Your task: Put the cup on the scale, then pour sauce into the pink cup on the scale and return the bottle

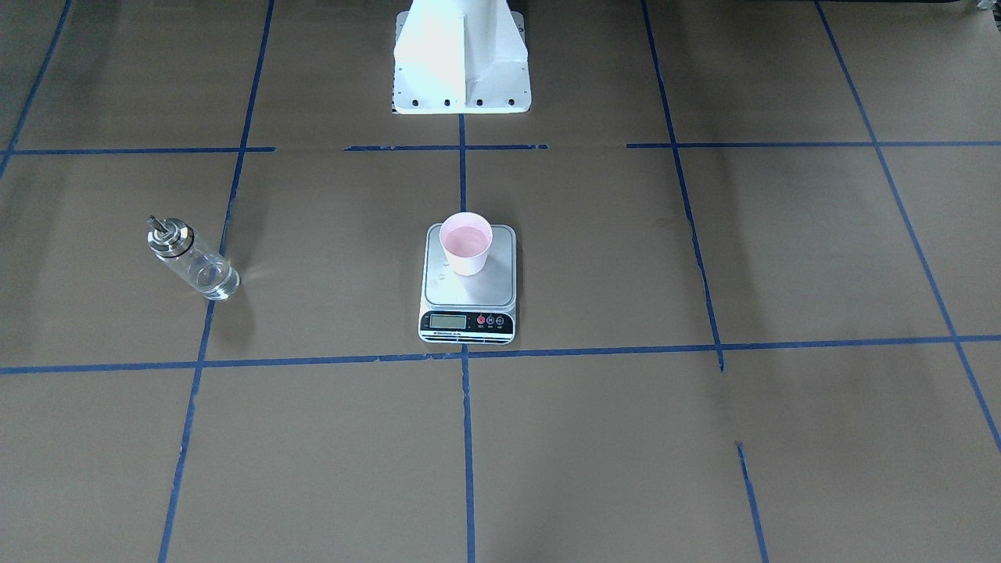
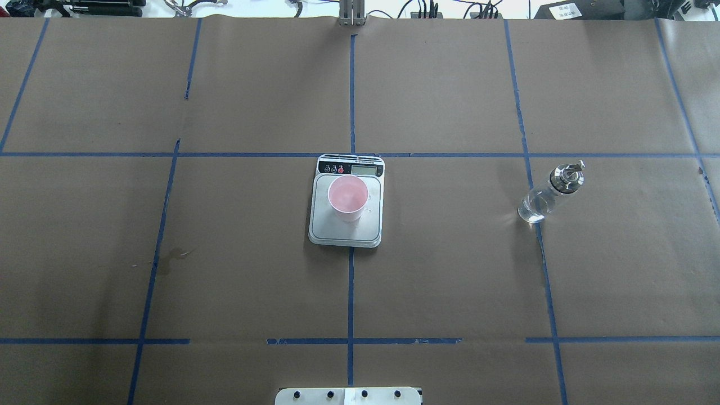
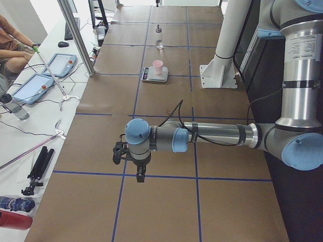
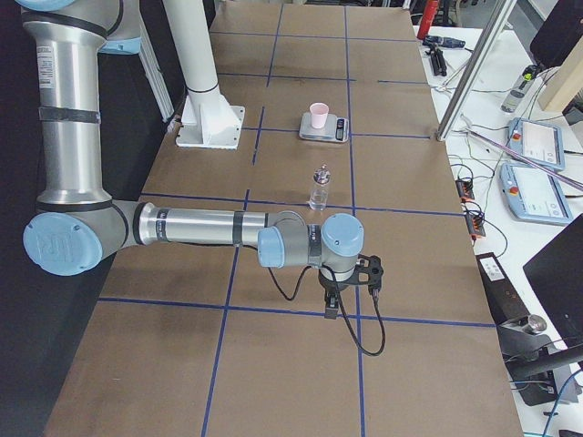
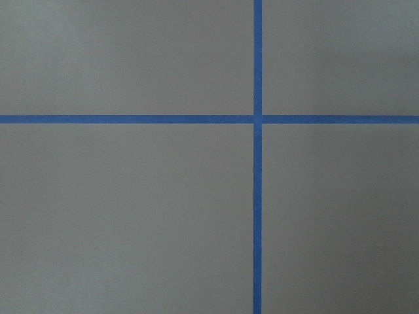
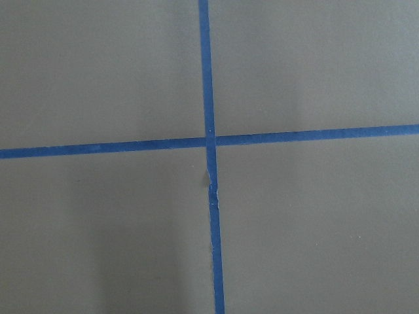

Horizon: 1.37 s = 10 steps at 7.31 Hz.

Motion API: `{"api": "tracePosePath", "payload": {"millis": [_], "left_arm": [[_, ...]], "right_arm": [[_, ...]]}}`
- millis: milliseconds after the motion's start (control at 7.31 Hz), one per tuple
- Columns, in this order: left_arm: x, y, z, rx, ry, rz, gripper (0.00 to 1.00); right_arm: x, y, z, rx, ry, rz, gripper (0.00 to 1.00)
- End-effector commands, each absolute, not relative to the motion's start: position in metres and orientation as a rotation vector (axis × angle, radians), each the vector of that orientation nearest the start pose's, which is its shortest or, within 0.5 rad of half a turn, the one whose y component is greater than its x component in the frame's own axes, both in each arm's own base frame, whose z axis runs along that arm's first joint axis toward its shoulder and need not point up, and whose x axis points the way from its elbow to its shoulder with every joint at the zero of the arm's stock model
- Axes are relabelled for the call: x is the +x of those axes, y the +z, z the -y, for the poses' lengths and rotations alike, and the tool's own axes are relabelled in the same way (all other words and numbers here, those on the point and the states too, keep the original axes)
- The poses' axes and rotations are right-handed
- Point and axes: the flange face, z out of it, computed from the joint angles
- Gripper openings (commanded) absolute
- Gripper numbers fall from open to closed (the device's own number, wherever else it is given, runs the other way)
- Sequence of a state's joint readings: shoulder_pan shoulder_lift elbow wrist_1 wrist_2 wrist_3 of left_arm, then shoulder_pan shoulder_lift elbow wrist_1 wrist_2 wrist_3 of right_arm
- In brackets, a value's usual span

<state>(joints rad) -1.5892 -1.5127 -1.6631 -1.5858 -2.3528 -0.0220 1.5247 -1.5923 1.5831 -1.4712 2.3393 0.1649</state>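
Left gripper (image 3: pixel 140 177) and right gripper (image 4: pixel 333 309) hang low over opposite ends of the table (image 1: pixel 704 438), and whether either is released or clenched cannot be told
Pink cup (image 1: pixel 466 244) stands upright on the scale (image 1: pixel 469 295). Glass bottle (image 1: pixel 191 258) stands upright on the robot's right, well apart from the scale. Each wrist camera shows only 2 crossing tape lines (image 5: pixel 257 196)

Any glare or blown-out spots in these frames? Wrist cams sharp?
Front-facing view: the white robot base is blown out; the bottle throws a pale glint on the paper. Overhead view: the background past the paper is overexposed. Both wrist views: slightly soft, just blue tape on paper, no glare.
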Motion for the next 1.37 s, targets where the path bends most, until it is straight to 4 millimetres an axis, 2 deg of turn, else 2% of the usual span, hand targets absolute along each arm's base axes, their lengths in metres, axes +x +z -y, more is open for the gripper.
{"api": "tracePosePath", "payload": {"millis": [0,547,957,1231], "left_arm": [[-0.0716,0.6376,0.4692,0.048,-0.019,-0.784,1.00],[-0.0716,0.6375,0.4685,0.051,-0.010,-0.784,1.00],[-0.0716,0.6375,0.4685,0.051,-0.010,-0.784,1.00],[-0.0716,0.6383,0.4678,0.050,-0.011,-0.784,1.00]], "right_arm": [[0.0415,0.6533,0.4913,0.007,0.073,0.773,1.00],[0.0415,0.6533,0.4912,0.009,0.069,0.773,1.00],[0.0424,0.6586,0.4879,0.043,-0.035,0.771,1.00],[0.0422,0.6587,0.4870,0.040,-0.034,0.774,1.00]]}}
